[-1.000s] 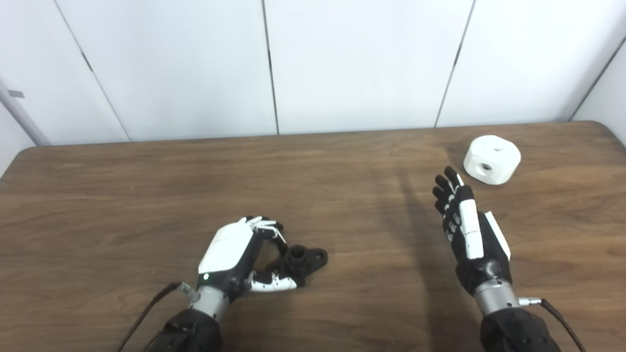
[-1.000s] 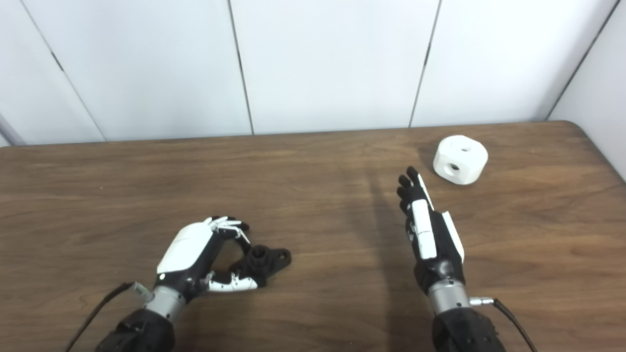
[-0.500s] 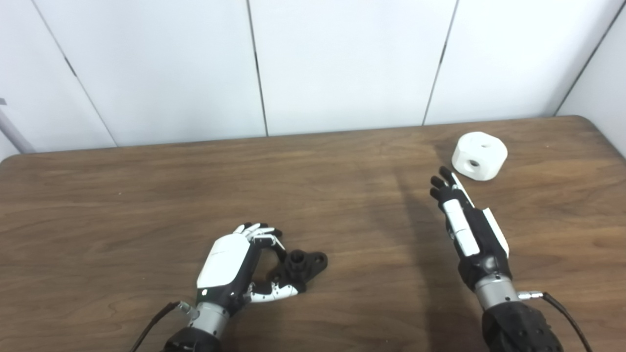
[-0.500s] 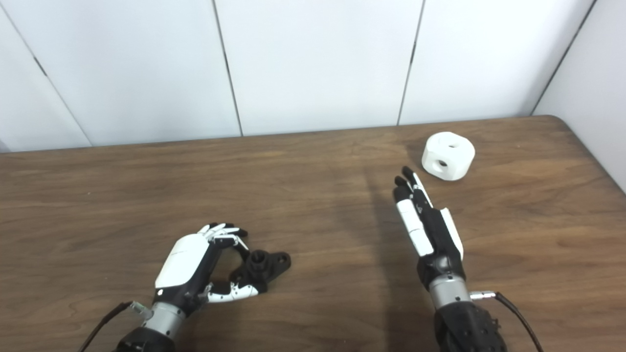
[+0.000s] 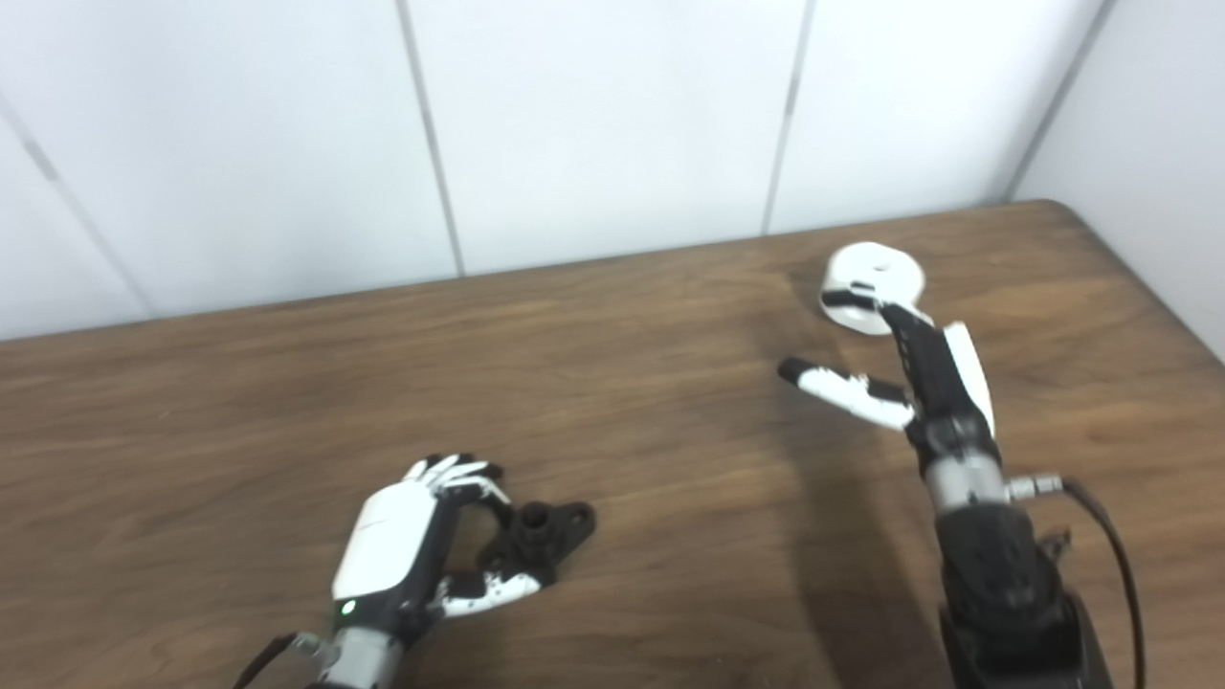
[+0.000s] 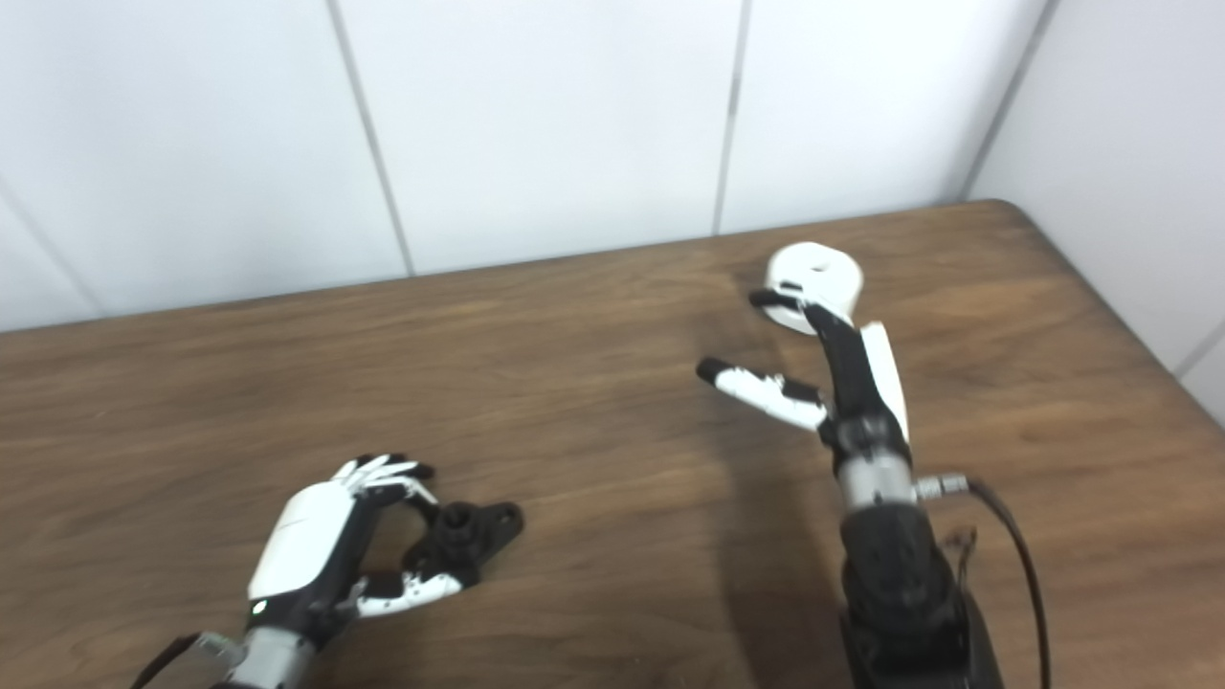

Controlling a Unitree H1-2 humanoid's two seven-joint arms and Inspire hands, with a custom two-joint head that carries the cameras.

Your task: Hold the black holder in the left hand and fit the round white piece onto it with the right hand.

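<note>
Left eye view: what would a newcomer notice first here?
The right robot hand stretches to the round white piece at the table's far right, fingers at it, thumb spread wide. Near the front left, the left robot hand curls around the black holder lying on the wood.

The table [image 5: 287, 402] is matt wood-grain, the black holder [image 5: 536, 536] and round white piece [image 5: 876, 277] matt plastic.

Brown wood-grain table [image 5: 239, 402] with a rounded far right corner, spread across the lower part of both views. Behind it, white panelled wall [image 5: 593, 124], split by thin dark vertical seams. At right, plain white side wall [image 6: 1120, 163], met the panels at the corner.
</note>
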